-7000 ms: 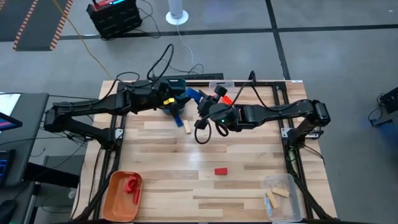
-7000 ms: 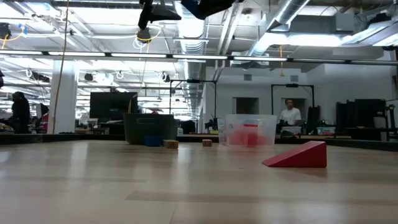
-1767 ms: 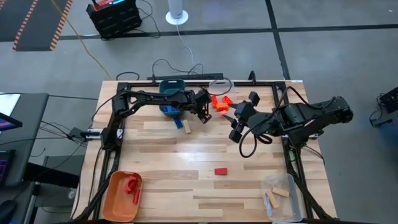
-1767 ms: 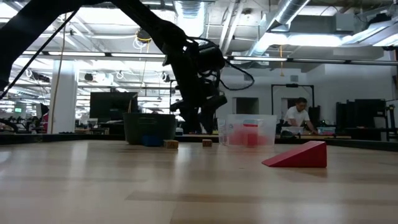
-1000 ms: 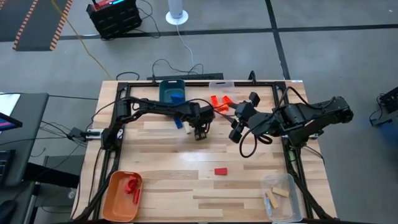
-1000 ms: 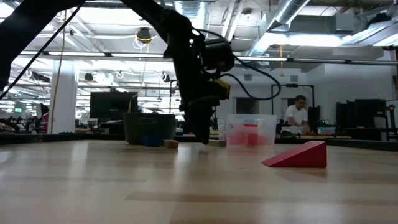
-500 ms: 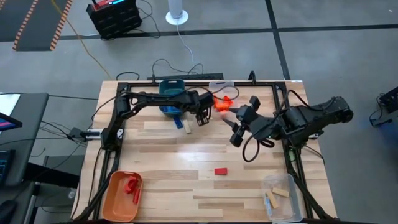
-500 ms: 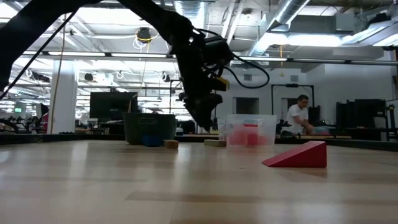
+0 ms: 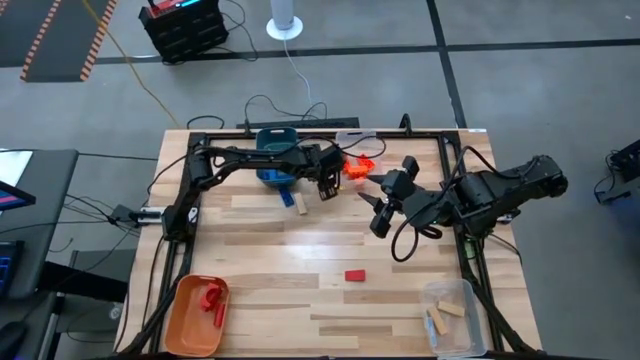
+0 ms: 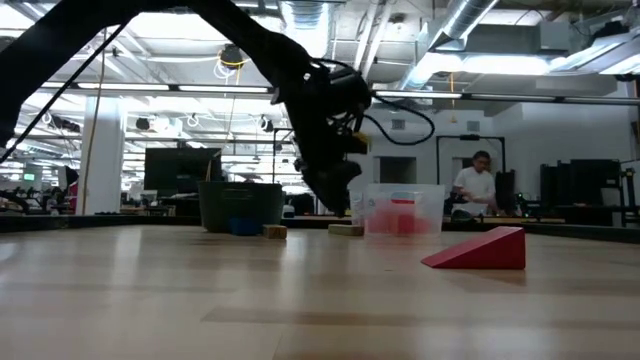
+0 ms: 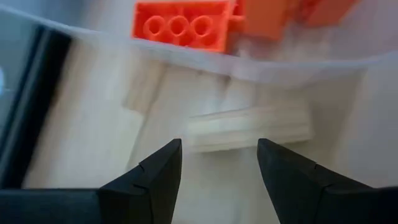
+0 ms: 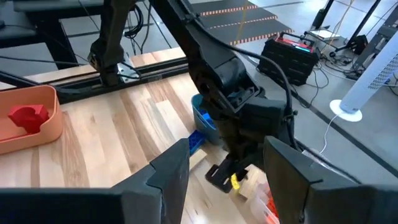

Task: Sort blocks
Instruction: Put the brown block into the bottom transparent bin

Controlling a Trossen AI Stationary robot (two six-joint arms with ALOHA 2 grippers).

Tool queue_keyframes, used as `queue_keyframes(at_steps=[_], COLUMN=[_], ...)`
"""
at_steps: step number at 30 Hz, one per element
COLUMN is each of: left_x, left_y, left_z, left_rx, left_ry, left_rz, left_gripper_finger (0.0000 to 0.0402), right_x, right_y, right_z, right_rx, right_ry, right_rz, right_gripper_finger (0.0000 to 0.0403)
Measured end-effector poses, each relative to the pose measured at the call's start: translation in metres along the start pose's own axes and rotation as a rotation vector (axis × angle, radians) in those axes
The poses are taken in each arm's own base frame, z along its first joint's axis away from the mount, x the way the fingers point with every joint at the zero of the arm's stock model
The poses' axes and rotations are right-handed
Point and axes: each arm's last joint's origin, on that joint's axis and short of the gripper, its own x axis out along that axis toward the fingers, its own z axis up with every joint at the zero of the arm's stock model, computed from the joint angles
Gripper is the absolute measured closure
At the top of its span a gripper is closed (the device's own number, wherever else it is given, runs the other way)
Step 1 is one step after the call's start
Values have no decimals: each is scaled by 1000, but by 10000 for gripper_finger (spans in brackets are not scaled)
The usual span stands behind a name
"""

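The left gripper [image 9: 326,190] reached out near the table's [image 9: 260,260] far edge, fingers parted and empty, hovering over a plain wood block [image 11: 249,128] beside the clear bin [image 9: 357,150] of orange blocks [image 11: 180,25]. The right gripper [image 9: 373,190] hung near the table's middle, jaws apart, grasping nothing. A red wedge block [image 9: 355,274] lay toward the near edge.

A dark arm [image 10: 200,25] is reaching down from the upper left to frame centre. A red wedge block [image 10: 480,249] is lying at right on the table [image 10: 300,310]. Behind are sitting a dark bin [image 10: 240,205], a clear bin [image 10: 403,210] and small wooden blocks [image 10: 274,231].
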Motion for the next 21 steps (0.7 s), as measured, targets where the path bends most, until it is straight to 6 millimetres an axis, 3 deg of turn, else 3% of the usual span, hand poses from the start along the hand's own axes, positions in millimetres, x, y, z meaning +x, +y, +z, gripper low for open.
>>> queue_keyframes(at_steps=[5, 13, 15, 21], left_x=[-3, -9, -14, -25], left_y=[-4, -22, -25, -16], left_z=[2, -2, -1, 14], left_rx=[16, 31, 57, 135], left_ry=[-15, 4, 29, -37], left_rz=[-77, -458, -419, -89], left_gripper_finger=[198, 198, 200, 225], right_x=[0, 0, -1, -1], right_y=[0, 0, 1, 1], right_z=[1, 1, 0, 1], right_rx=[5, 5, 7, 14], right_ry=[-10, -10, -10, -18], right_rz=[-14, -13, -9, -8], right_gripper_finger=[207, 207, 207, 207])
